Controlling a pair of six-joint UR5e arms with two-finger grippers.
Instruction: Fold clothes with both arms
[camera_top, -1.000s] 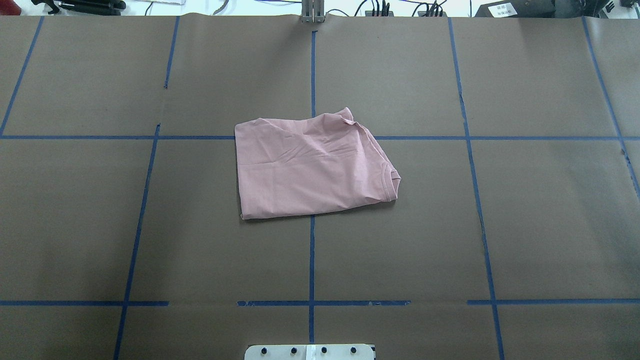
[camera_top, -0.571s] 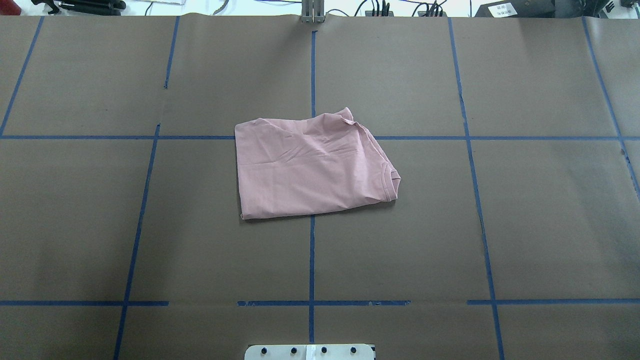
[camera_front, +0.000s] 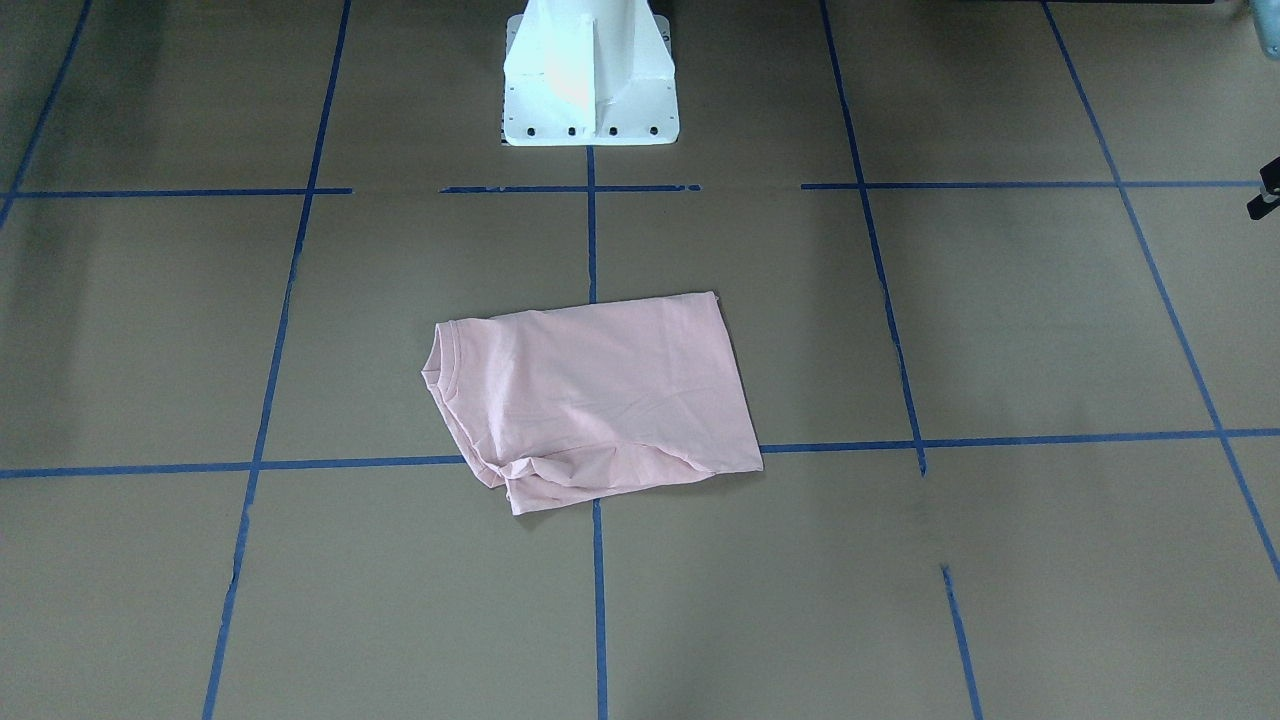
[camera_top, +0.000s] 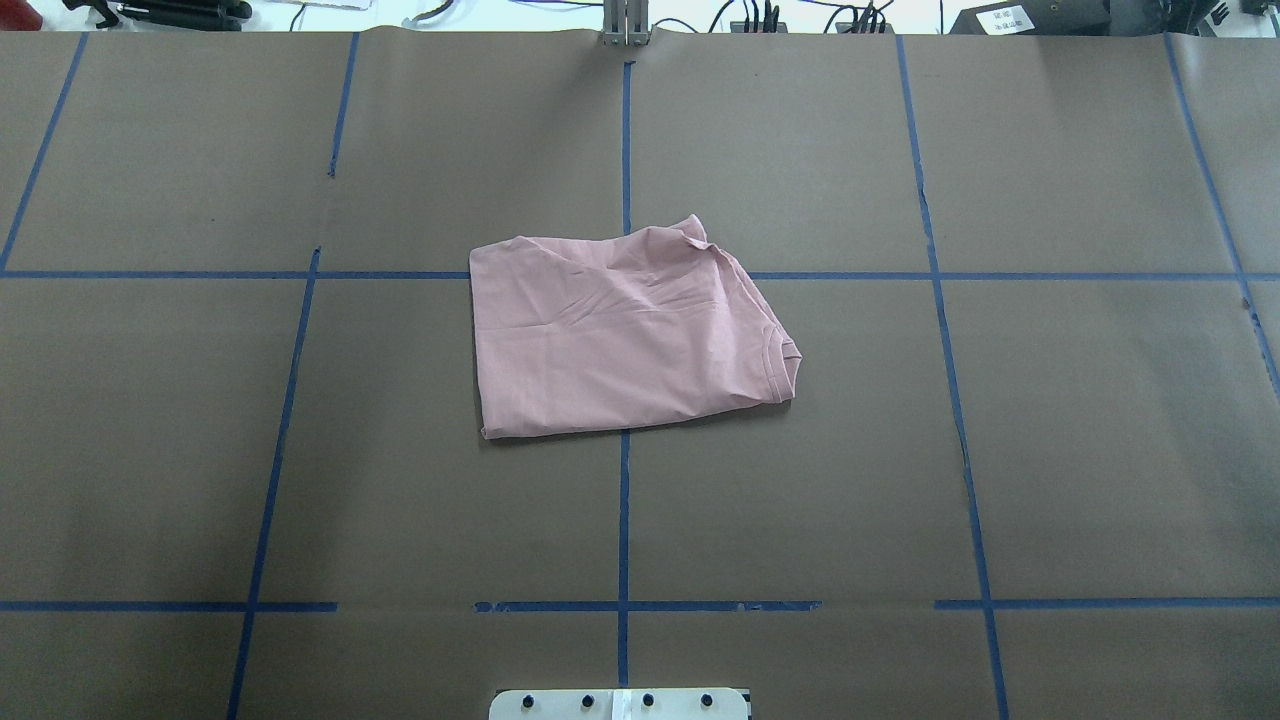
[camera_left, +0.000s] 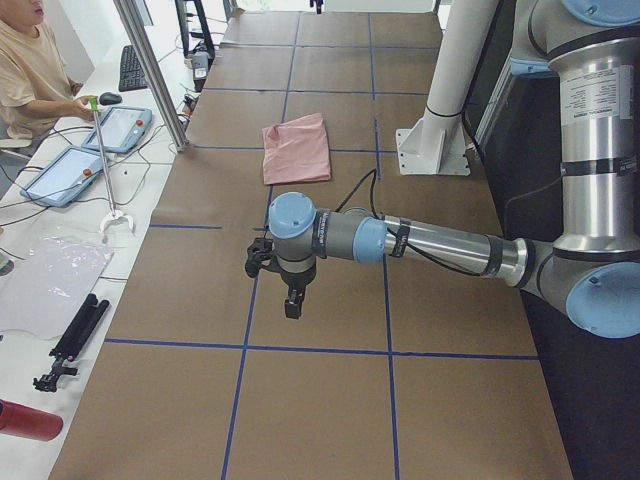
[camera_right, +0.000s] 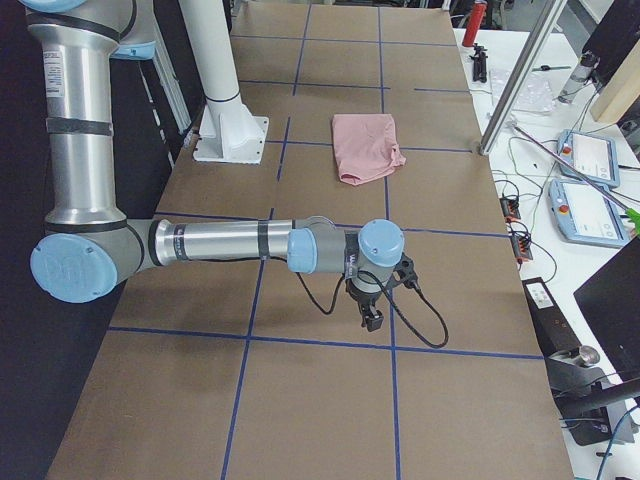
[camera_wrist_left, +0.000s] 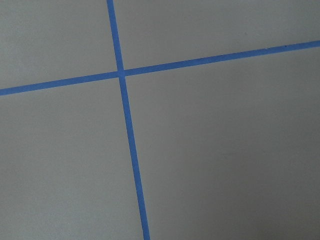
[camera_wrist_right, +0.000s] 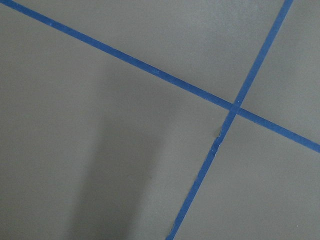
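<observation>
The pale pink T-shirt lies folded into a rough rectangle at the table's middle, plain side up, its collar towards the robot's right. It also shows in the front view, the left view and the right view. My left gripper hangs over bare table far out to the left of the shirt. My right gripper hangs far out to the right. Neither touches the shirt. I cannot tell whether either is open or shut. Both wrist views show only brown paper and blue tape.
The table is covered in brown paper with a blue tape grid. The white pedestal base stands at the robot's edge. A person, tablets and tools are at a side bench.
</observation>
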